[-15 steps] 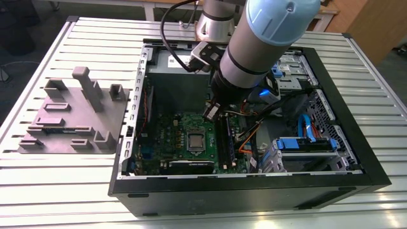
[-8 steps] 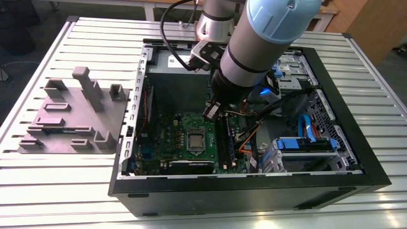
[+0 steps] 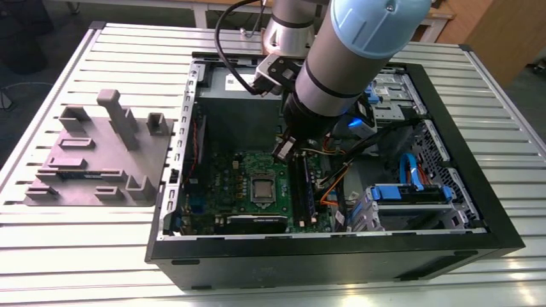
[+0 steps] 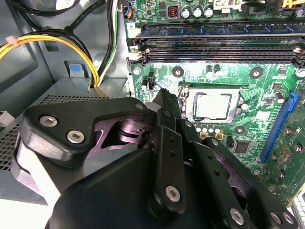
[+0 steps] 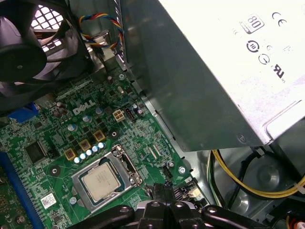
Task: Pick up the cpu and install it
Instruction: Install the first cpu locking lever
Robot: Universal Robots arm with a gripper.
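cpu [image 5: 100,184] in socket — end effector [image 4: 164,98] above

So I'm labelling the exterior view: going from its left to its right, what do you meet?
Grey fixture block on the slatted table → green motherboard → cpu seated in its socket → gripper → blue drive caddy.

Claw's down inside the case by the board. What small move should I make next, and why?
Probably lift the claw straight up a little. In both wrist views the chip already lies flat inside the socket's metal frame, and the claw, shut and holding nothing, sits beside the socket, close above the green board. I cannot tell whether the frame is latched.
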